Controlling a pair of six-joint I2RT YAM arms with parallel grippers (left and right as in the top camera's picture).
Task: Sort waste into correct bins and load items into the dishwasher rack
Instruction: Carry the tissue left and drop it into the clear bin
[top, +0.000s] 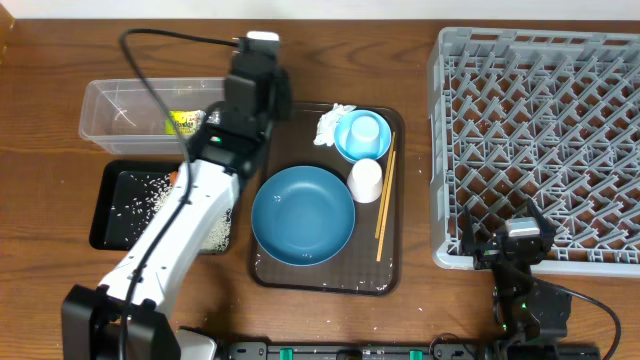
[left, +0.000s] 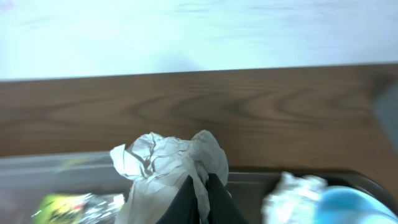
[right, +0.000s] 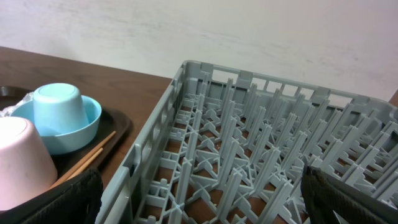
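Tissue (left: 168, 168): closest to the left wrist lens, a crumpled white wad clamped in the left fingers (left: 221, 205). Overhead, the wrist hides it wholly.
Counter (top: 50, 60): dark wood, carrying everything.
Rack (top: 540, 140): grey pegged crate on the right. The right wrist view looks across it from its near left corner.
Brown tray (top: 390, 270): in the middle, just left of the rack, holding the dishes.
Left arm (top: 170, 240): white, slanting over the black tray, with its wrist above the tub's right end and the brown tray's far left corner.
Dish (top: 303, 215): round and blue, on the near half of the brown tray.
Tub (top: 110, 115): clear, at far left.
Black tray (top: 105, 215): just nearer than the tub, partly under the arm.
Right fingers (right: 56, 202): spread apart, one dark tip in each lower corner of the right wrist view. Overhead they sit at the rack's near edge.
Bowl (top: 362, 135): light blue, at the far right of the brown tray. The right wrist view shows a blue cup (right: 59, 109) upside down in it, which overhead is only a paler round.
White cup (top: 366, 180): upside down between bowl and dish.
Second wad (top: 333, 122): white, touching the bowl's left side. It is blurred in the left wrist view.
Chopsticks (top: 385, 195): lying along the brown tray's right side.
Wrapper (top: 185, 123): yellow-green, inside the tub's right end.
Rice (top: 150, 200): scattered in the black tray.
Carrot (top: 173, 177): an orange bit at the arm's edge, in the black tray.
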